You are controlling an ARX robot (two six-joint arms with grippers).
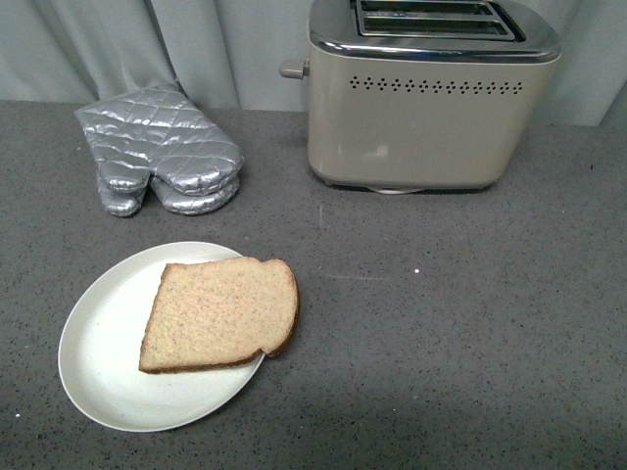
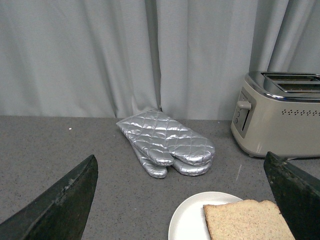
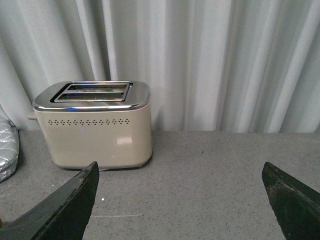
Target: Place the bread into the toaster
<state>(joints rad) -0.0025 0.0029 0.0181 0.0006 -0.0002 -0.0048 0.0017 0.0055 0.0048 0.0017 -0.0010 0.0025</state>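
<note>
A flat slice of light brown bread [image 1: 220,313] with a darker crust lies on a round white plate [image 1: 103,362] at the front left, its rounded top hanging over the plate's right rim. The bread also shows in the left wrist view [image 2: 247,220]. The beige toaster [image 1: 426,117] with a chrome top and two empty slots stands at the back right, lever on its left side; it shows in both wrist views [image 2: 277,122] [image 3: 95,125]. My left gripper [image 2: 182,200] is open, above the table short of the plate. My right gripper [image 3: 180,200] is open over bare table, short of the toaster. Neither arm shows in the front view.
Two silver quilted oven mitts [image 1: 162,152] lie stacked at the back left, left of the toaster; they also show in the left wrist view [image 2: 167,142]. A grey speckled countertop [image 1: 441,323] spreads below, and a pale grey curtain [image 1: 225,44] hangs behind it.
</note>
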